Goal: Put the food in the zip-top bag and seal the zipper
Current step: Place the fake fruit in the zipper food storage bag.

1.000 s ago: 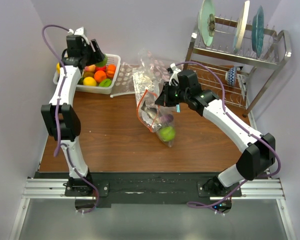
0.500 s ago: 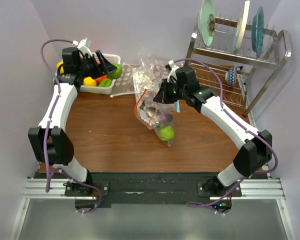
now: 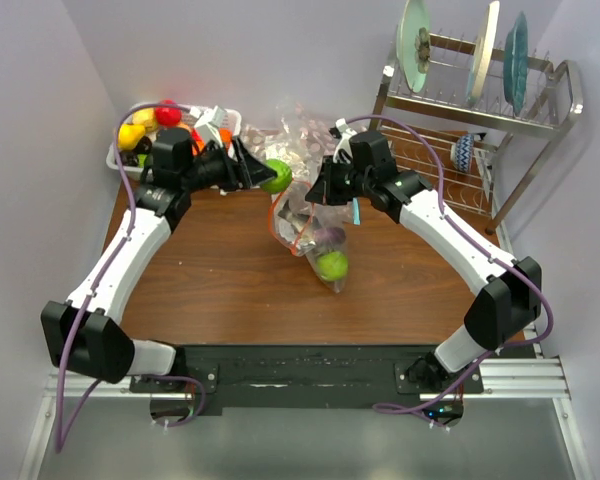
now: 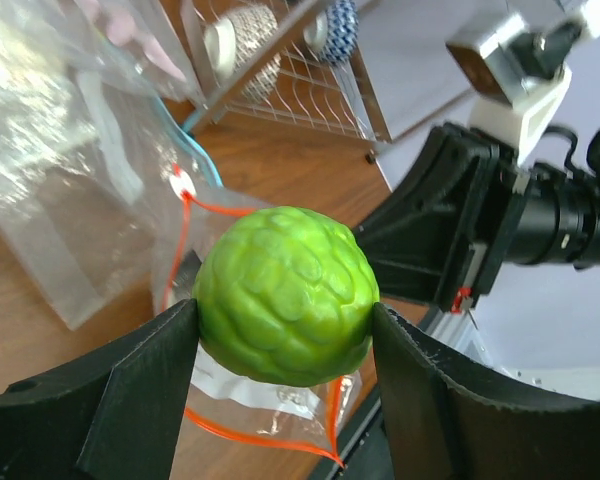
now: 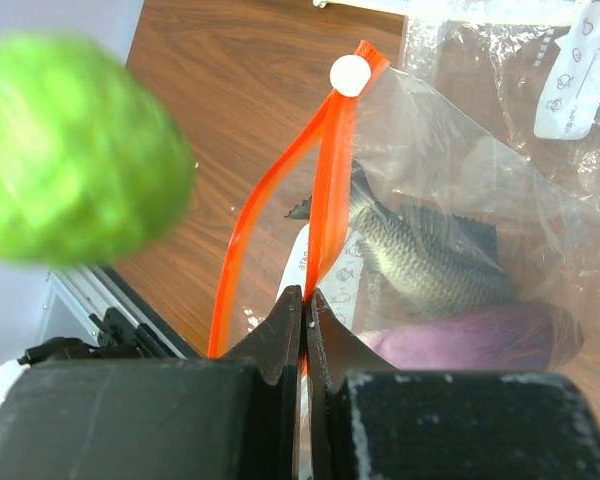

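- The left gripper [image 3: 258, 172] held a bumpy green fruit [image 4: 285, 295] with its jaws closed on both sides of it, above the counter [image 3: 210, 285] and just to the left of the zip-top bag [image 3: 310, 225].
- The right gripper [image 5: 302, 300] had its jaws pressed together on the bag's rim at the zipper [image 5: 325, 190], holding the mouth up.
- The orange-red strip parted into two bands below a white tab [image 5: 348, 74], so the mouth gaped toward the left arm.
- The bag lay slanted near the middle of the counter, with its lower end toward the near edge.
- Inside it were a second green fruit [image 3: 331, 265] at the bottom, a purple piece [image 5: 470, 335] and a grey scaly, fish-like piece [image 5: 420, 255].
- More food, yellow [image 3: 132, 135] and red [image 3: 166, 110] among it, sat in a white basket [image 3: 232, 120] at the far left corner, behind the left arm.
- Another clear bag [image 4: 70, 150] lay crumpled beyond the zip-top bag.
- A dish rack [image 3: 480, 100] with upright plates stood at the far right.
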